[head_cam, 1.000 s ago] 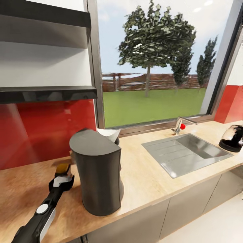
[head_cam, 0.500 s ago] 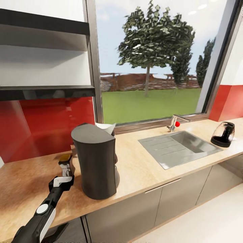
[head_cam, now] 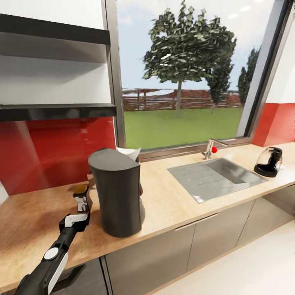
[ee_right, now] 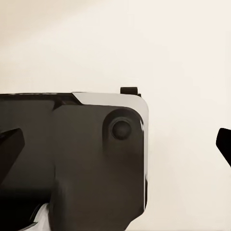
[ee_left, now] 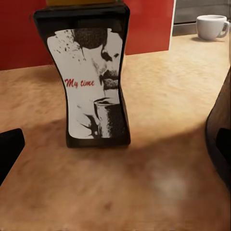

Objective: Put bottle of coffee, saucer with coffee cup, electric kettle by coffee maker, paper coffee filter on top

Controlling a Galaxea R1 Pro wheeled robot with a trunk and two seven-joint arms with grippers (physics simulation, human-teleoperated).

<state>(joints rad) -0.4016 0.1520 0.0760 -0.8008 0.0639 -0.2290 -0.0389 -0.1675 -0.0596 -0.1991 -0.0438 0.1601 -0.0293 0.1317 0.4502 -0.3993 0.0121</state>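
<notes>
Left wrist view, bottle of coffee point(ee_left: 94, 77) upright on countertop point(ee_left: 159, 159), apparently just beyond spread left jaws, untouched.

Coffee maker point(head_cam: 119, 192) stands on the worktop point(head_cam: 172, 209), bottle of coffee point(head_cam: 81, 198) just left of it, paper filter point(head_cam: 129, 153) on top at its far side; sink point(head_cam: 215, 178) to the right, kettle point(head_cam: 269, 161) far right, cup point(ee_left: 211, 26) beyond the bottle

Head view looks down along the table point(head_cam: 176, 213); left wrist view sits close before the bottle of coffee point(ee_left: 94, 77), shared by both.
</notes>
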